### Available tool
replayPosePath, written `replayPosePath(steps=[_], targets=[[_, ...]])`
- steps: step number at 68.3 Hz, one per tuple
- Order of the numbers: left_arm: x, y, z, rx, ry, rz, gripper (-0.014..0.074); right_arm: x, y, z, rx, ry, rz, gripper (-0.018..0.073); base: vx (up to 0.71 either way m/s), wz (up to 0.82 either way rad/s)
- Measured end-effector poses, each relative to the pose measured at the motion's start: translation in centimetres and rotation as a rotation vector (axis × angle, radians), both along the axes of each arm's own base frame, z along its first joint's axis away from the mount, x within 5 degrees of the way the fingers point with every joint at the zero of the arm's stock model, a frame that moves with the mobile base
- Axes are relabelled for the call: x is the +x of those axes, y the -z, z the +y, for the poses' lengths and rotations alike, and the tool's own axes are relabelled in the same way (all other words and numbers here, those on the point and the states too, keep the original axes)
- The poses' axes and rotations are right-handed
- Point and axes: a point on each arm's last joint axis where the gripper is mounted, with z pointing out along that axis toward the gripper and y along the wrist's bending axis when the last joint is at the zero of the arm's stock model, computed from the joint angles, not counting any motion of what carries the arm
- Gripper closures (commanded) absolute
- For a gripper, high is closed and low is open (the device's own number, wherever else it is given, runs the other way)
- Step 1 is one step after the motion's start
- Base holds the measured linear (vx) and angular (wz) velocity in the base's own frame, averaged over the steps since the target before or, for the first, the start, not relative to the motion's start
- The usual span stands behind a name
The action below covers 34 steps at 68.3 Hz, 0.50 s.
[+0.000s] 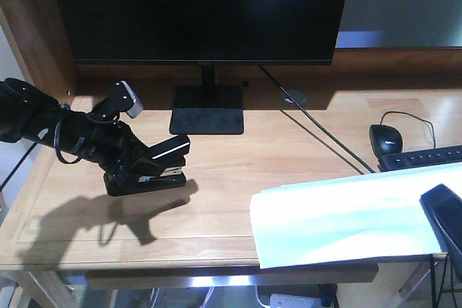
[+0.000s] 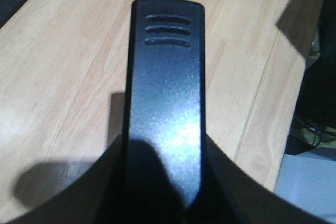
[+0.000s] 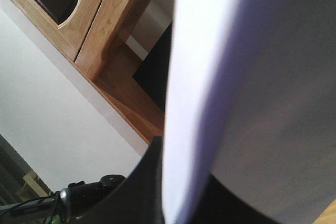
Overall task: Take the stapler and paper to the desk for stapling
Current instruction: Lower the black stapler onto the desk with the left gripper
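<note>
The black stapler is at the left of the desk, its base on or just above the wood, and my left gripper is shut on its rear. In the left wrist view the stapler's ribbed top runs straight out from between my left gripper's dark fingers. The white paper is held up in the air at the desk's right front. My right gripper is shut on its right end. In the right wrist view the paper fills the right half of the frame, clamped in my right gripper.
A large dark monitor on a black stand occupies the back middle. A black mouse and keyboard sit at the right, with a cable running across the wood. A wooden side panel rises at the left.
</note>
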Motion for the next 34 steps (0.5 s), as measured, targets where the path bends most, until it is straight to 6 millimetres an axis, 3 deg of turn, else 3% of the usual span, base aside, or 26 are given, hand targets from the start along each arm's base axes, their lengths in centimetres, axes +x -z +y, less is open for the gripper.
replayPosePath(steps=[34], targets=[[4.0, 3.2, -0.3, 0.01, 0.136, -0.096, 0.06, 0.0, 0.0, 0.0, 0.0, 0.0, 0.0, 0.0564, 0.0, 0.0]])
